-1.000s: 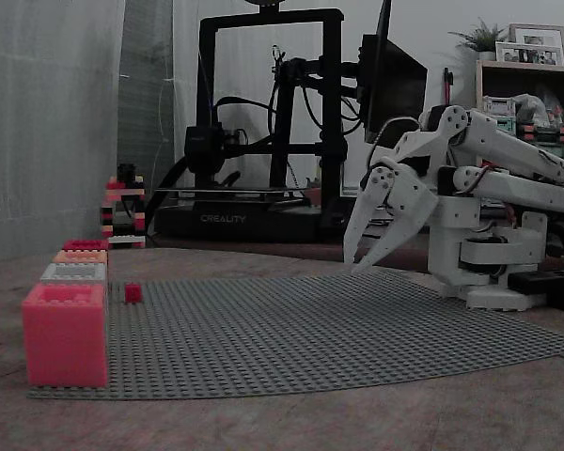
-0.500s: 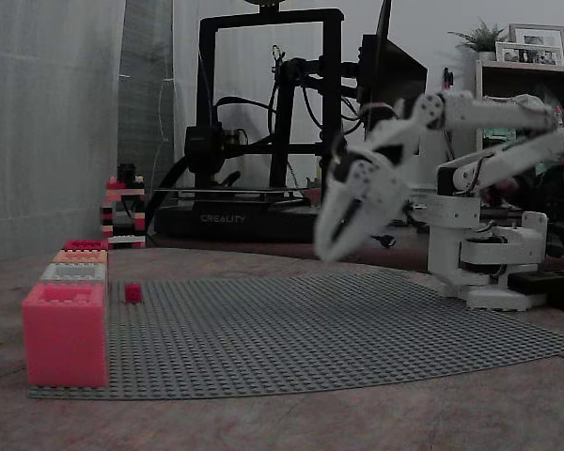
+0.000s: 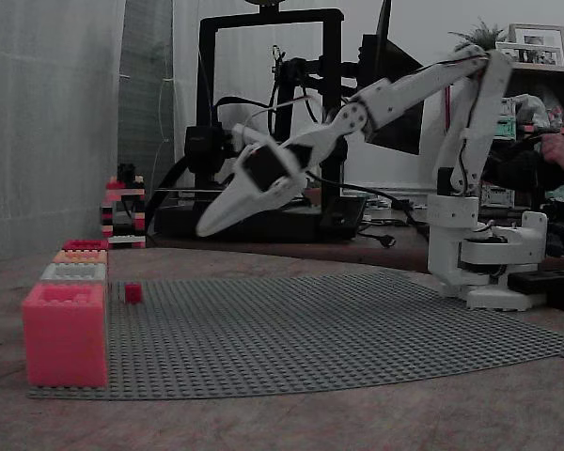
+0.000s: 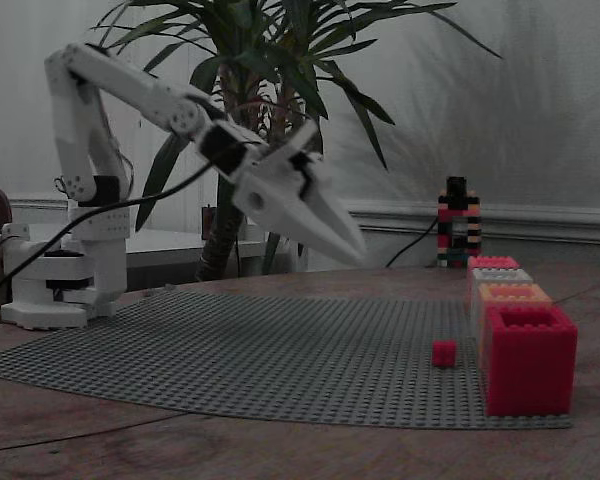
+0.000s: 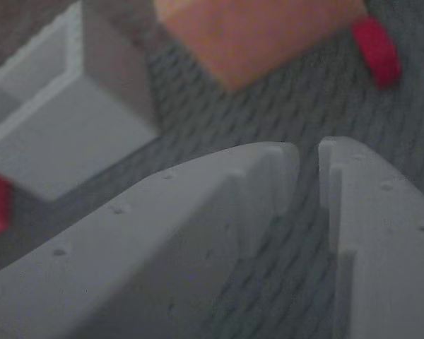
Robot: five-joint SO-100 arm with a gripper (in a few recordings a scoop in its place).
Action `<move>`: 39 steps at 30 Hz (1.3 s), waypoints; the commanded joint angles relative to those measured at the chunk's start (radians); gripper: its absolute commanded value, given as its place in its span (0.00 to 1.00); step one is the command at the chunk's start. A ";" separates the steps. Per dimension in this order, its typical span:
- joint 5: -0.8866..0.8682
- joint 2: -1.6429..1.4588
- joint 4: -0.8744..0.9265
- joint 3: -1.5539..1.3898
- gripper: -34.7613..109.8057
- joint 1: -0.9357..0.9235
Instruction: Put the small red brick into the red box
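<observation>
The small red brick [image 4: 443, 352] sits on the studded grey baseplate [image 3: 338, 329], outside the red box [image 4: 530, 365] and near it, on the box's open-plate side. It is free on every side that shows, so a claw can come down over it from above.

The red box is the end one in a row of 4 boxes along the plate's edge. The orange box [image 5: 254, 35] is next to it and the grey box [image 5: 92, 92] is beyond that.

The gripper [image 4: 358, 255] hangs in the air well above the plate, tilted nose-down toward the row and well apart from the red box. Its fingers [image 5: 268, 176] are drawn almost together with only a thin slit between them, pinching nothing. I judge this to be the reach stage. The claw will need to spread before it can straddle the brick, and the nearby box walls leave little room on that side.
</observation>
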State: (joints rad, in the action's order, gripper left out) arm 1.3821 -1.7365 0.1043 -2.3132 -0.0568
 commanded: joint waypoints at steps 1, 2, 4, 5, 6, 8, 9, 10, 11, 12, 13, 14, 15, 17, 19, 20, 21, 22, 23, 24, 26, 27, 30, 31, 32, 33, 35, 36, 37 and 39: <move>0.104 0.101 -0.176 0.114 0.25 -0.040; 0.120 0.130 -0.179 0.129 0.25 -0.046; 0.124 0.178 -0.183 0.163 0.26 -0.057; 0.123 0.195 -0.184 0.173 0.26 -0.061; 0.120 0.207 -0.202 0.176 0.27 -0.066; 0.120 0.222 -0.212 0.181 0.27 -0.071; 0.127 0.232 -0.210 0.181 0.28 -0.074; 0.143 0.242 -0.207 0.179 0.28 -0.078; 0.149 0.255 -0.212 0.178 0.28 -0.080; 0.152 0.267 -0.221 0.176 0.28 -0.083; 0.153 0.276 -0.230 0.175 0.29 -0.084; 0.156 0.284 -0.233 0.175 0.30 -0.084; 0.163 0.288 -0.233 0.172 0.30 -0.084; 0.175 0.295 -0.249 0.156 0.31 -0.084; 0.181 0.305 -0.287 0.143 0.33 -0.084; 0.179 0.313 -0.301 0.141 0.34 -0.084; 0.187 0.324 -0.308 0.141 0.34 -0.086; 0.196 0.336 -0.322 0.141 0.34 -0.086; 0.201 0.348 -0.337 0.141 0.35 -0.086; 0.207 0.362 -0.356 0.138 0.35 -0.086; 0.212 0.388 -0.394 0.137 0.35 -0.086; 0.212 0.400 -0.411 0.137 0.35 -0.086; 0.218 0.437 -0.445 0.144 0.35 -0.086; 0.219 0.449 -0.451 0.150 0.35 -0.086; 0.219 0.462 -0.457 0.155 0.34 -0.087; 0.219 0.472 -0.462 0.161 0.34 -0.089; 0.213 0.491 -0.466 0.175 0.34 -0.091; 0.210 0.500 -0.468 0.183 0.34 -0.091; 0.204 0.512 -0.472 0.190 0.34 -0.091; 0.198 0.534 -0.482 0.204 0.34 -0.089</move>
State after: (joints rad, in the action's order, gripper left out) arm 1.5739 -1.1827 -0.3390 -2.1690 -0.1304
